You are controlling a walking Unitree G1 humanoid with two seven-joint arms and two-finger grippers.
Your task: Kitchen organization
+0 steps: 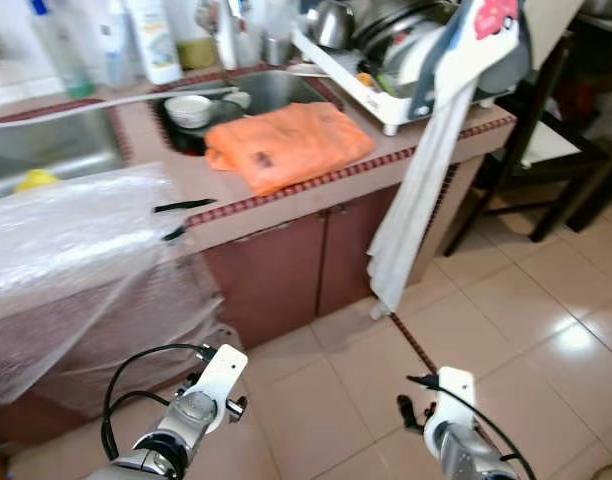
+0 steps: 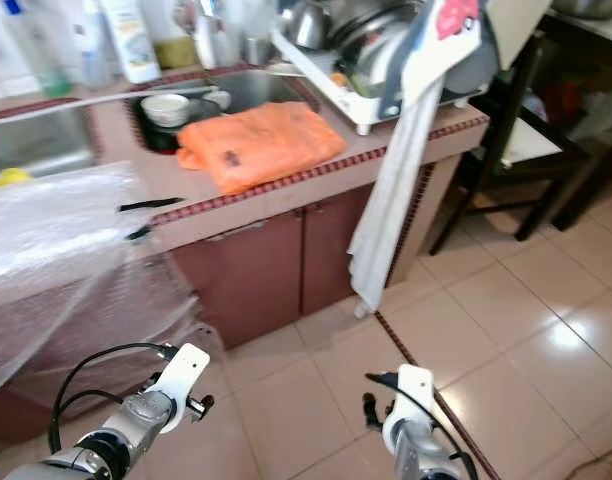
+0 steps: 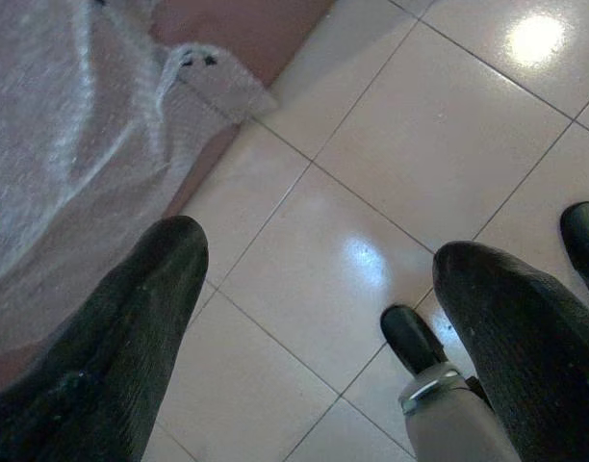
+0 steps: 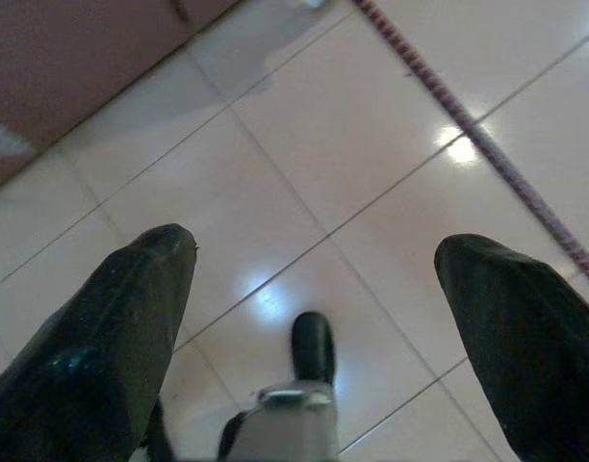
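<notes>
- Both arms hang low over the tiled floor (image 1: 506, 310): left gripper (image 3: 323, 279) and right gripper (image 4: 314, 269) spread open, empty.
- An orange cloth (image 1: 286, 145) lies on the counter (image 1: 406, 140) beside the sink (image 1: 261, 90).
- Risk: the hanging white towel (image 1: 426, 190) or bubble wrap (image 1: 76, 250) may snag a rising arm.

Both arms are hanging low; left gripper (image 3: 319, 318) and right gripper (image 4: 314, 308) are pointing down, fingers spread wide

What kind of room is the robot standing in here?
Most likely a home kitchen: a tiled counter with a sink, a dish rack holding pots, and bottles by the wall.
</notes>
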